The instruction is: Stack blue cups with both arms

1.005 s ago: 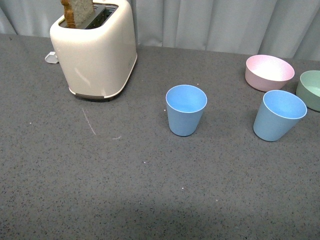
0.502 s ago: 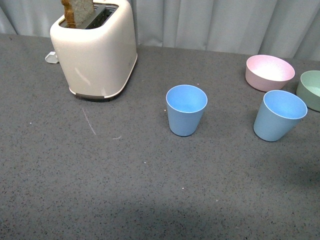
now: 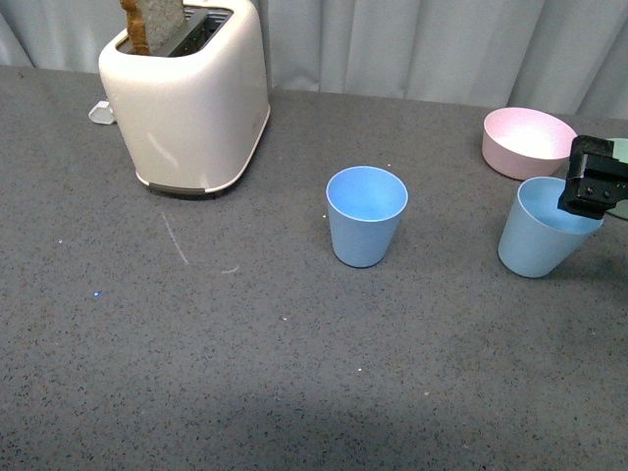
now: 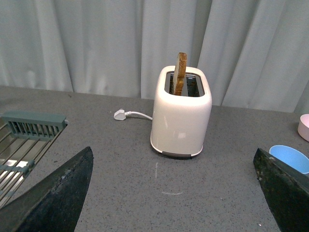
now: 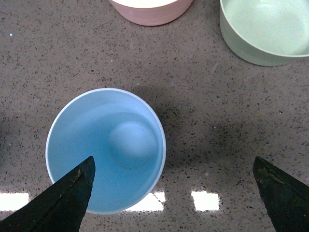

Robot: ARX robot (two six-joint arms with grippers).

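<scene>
Two light-blue cups stand upright on the dark grey table. One cup [image 3: 365,216] is in the middle and also shows at the edge of the left wrist view [image 4: 289,157]. The other cup [image 3: 540,240] is at the right. My right gripper [image 3: 594,188] hovers over that cup's right rim, open and empty. In the right wrist view the cup [image 5: 106,150] lies below and to one side of the gripper [image 5: 174,193], with one finger [image 5: 67,200] over its rim. My left gripper [image 4: 174,193] is open and empty above bare table in front of the toaster, out of the front view.
A cream toaster [image 3: 186,93] with a slice of bread stands at the back left, its plug [image 4: 120,114] beside it. A pink bowl [image 3: 528,142] and a pale green bowl [image 5: 263,31] sit behind the right cup. A dish rack [image 4: 24,140] is at the far left.
My right gripper has come into the front view from the right and now hangs over the right cup's rim. The cups have not moved.
</scene>
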